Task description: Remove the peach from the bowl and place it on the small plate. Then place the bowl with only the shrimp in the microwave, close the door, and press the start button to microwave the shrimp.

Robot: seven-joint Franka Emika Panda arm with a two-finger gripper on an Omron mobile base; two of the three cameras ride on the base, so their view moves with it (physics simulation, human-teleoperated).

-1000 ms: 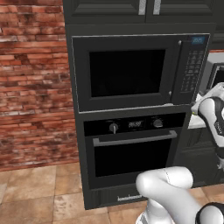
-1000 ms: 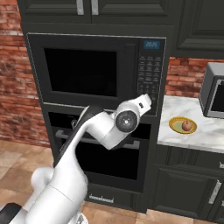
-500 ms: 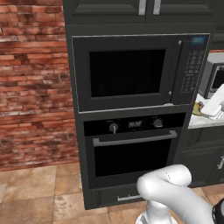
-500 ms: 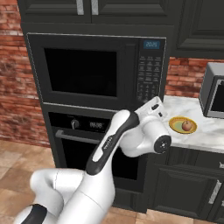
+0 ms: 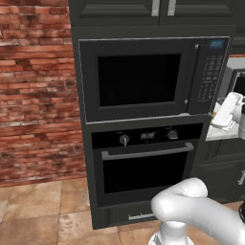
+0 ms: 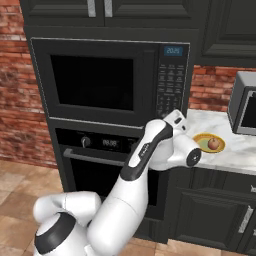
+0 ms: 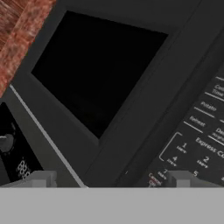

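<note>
A yellow bowl (image 6: pixel 202 142) sits on the white counter to the right of the oven column, with the reddish peach (image 6: pixel 214 143) in it. The shrimp are too small to make out, and the small plate is out of view. The black built-in microwave (image 6: pixel 107 80) has its door shut. My gripper (image 7: pixel 113 181) is open with nothing between its fingertips (image 7: pixel 43 179), and it faces the microwave's door and keypad (image 7: pixel 201 144) at close range. The hand (image 6: pixel 175 118) hangs at the keypad's lower right corner, left of the bowl and apart from it.
A black oven (image 6: pixel 100 165) with a bar handle sits under the microwave. A silver box appliance (image 6: pixel 243 102) stands on the counter (image 6: pixel 235 155) right of the bowl. Dark cabinets run above and below. A brick wall (image 5: pixel 38 91) is on the left.
The arm has swung right from in front of the oven column toward the counter. The hand now sits by the keypad's corner near the bowl. The jaws stayed open and the base did not move.
</note>
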